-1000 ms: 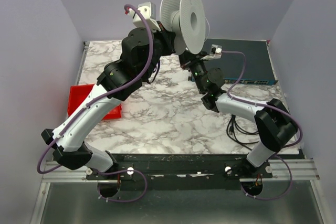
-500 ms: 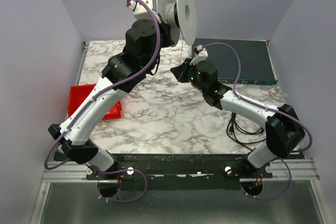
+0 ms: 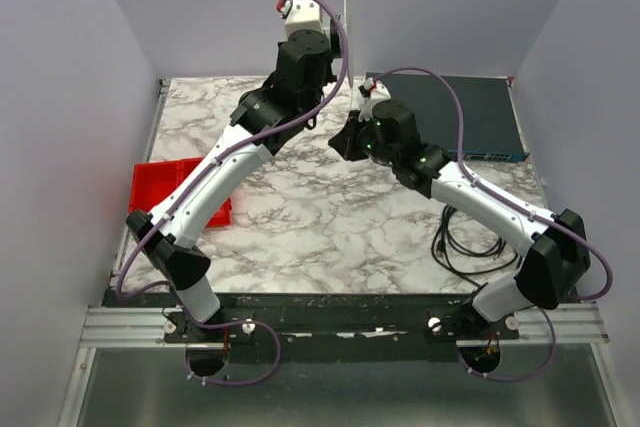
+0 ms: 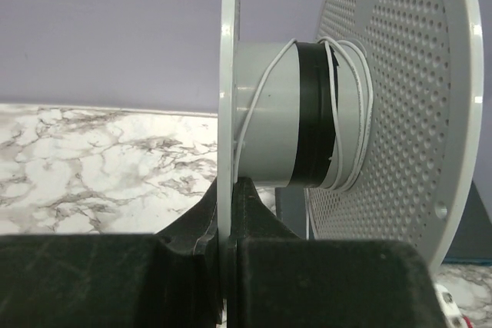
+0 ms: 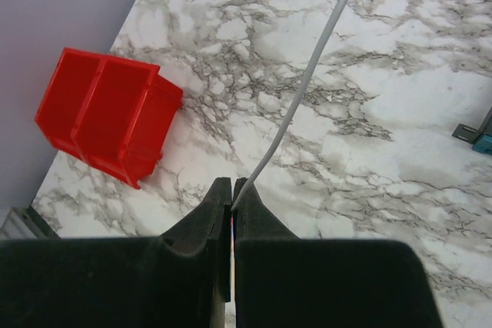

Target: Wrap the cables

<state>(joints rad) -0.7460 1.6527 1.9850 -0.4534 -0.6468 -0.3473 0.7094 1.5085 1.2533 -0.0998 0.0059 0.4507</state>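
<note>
The left pincer (image 4: 228, 192) was clenched on the thin rim of the spool (image 4: 265, 113), which stood on edge above the far side of the counter (image 4: 92, 151). The right pincer (image 5: 232, 192), near the spool on its near side, was pinched tight on the grey cable (image 5: 307, 86), which ran up from its tips. A few loose turns of cable lay round the spool's hub.

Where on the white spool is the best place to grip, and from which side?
Grip the thin flat flange at its rim, coming edge-on, one of the fingers on each face, as the left gripper does; the hub carries cable.
</note>
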